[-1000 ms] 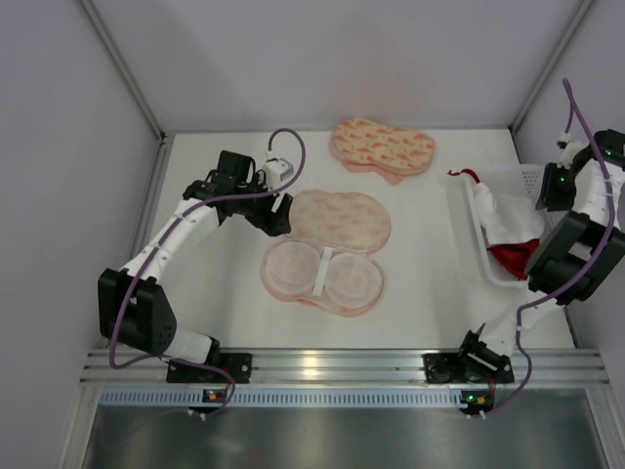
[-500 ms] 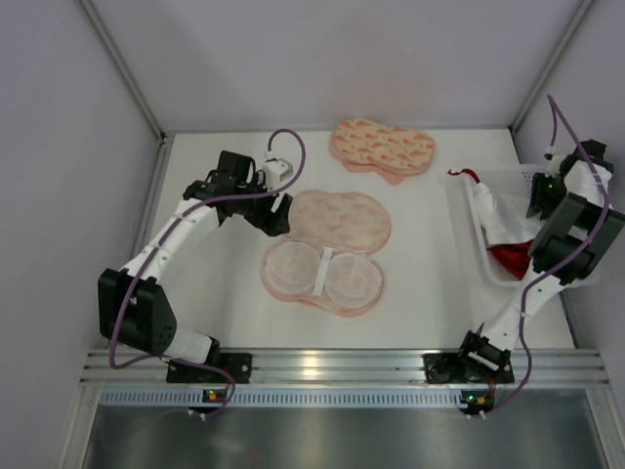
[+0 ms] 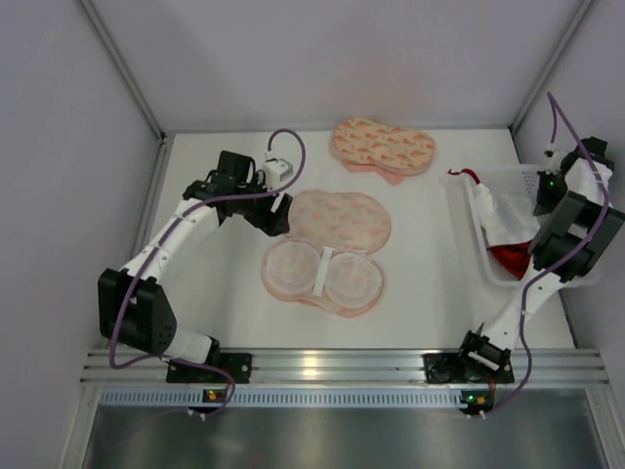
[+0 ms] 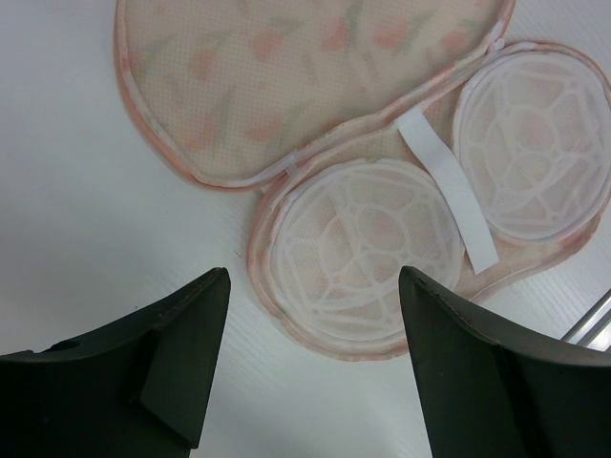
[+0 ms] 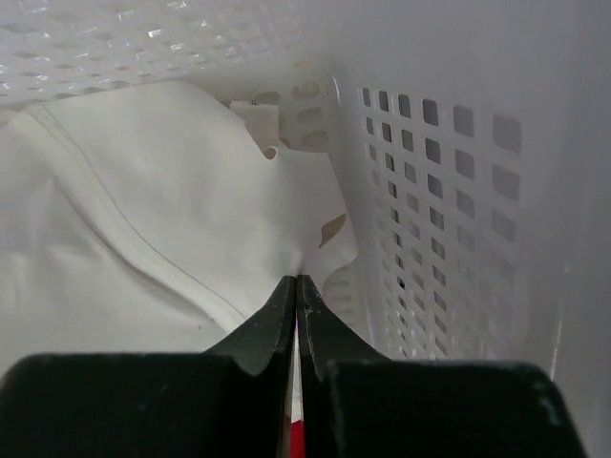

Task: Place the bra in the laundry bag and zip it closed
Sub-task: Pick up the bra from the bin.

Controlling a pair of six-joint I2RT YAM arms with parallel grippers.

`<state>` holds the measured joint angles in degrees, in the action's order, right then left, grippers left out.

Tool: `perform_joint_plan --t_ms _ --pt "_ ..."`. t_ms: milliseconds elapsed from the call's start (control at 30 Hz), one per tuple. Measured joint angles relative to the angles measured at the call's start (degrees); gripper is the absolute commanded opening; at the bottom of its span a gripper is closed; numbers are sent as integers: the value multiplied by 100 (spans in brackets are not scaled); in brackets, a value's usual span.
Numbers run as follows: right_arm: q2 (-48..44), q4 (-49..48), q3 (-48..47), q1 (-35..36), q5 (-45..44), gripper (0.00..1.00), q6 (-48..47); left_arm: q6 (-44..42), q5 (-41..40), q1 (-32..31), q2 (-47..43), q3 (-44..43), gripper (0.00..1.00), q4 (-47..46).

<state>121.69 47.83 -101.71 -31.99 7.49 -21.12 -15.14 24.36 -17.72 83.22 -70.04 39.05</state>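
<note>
The laundry bag (image 3: 327,249) lies unzipped mid-table, lid folded back, two white mesh cups showing inside (image 4: 363,239). My left gripper (image 3: 276,215) hovers open just left of it, fingers wide and empty (image 4: 315,277). The red bra (image 3: 508,260) lies in the white basket (image 3: 486,186) at the right, partly under a white cloth (image 3: 503,220). My right gripper (image 5: 297,279) is down in the basket, shut, its tips pinching a fold of the white cloth (image 5: 143,191). A red sliver shows in the slit between its fingers.
A twin patterned pouch (image 3: 383,149) lies closed at the back of the table. The perforated basket wall (image 5: 449,191) stands close on the right of my right gripper. Booth walls enclose the table on three sides.
My right arm has lowered farther into the basket and its jaws have closed. The left arm and the bag have not moved.
</note>
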Motion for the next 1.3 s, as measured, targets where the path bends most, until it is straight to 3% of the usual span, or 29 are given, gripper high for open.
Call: perform_joint_plan --t_ms 200,467,867,1067,1300 --pt "-160 214 -28 0 138 0 -33 0 0 0 0 0 77 0" --pt "-1154 822 -678 -7 621 0 -28 28 15 0 0 -61 78 39" --pt "-2435 1617 -1746 -7 1965 0 315 422 492 0 0 -1143 79 160" --pt "-3169 1569 -693 216 3104 0 905 999 1233 0 197 -1921 80 146" --pt "-3744 866 844 1270 3807 0 1663 2251 1812 -153 527 -2181 86 -570"
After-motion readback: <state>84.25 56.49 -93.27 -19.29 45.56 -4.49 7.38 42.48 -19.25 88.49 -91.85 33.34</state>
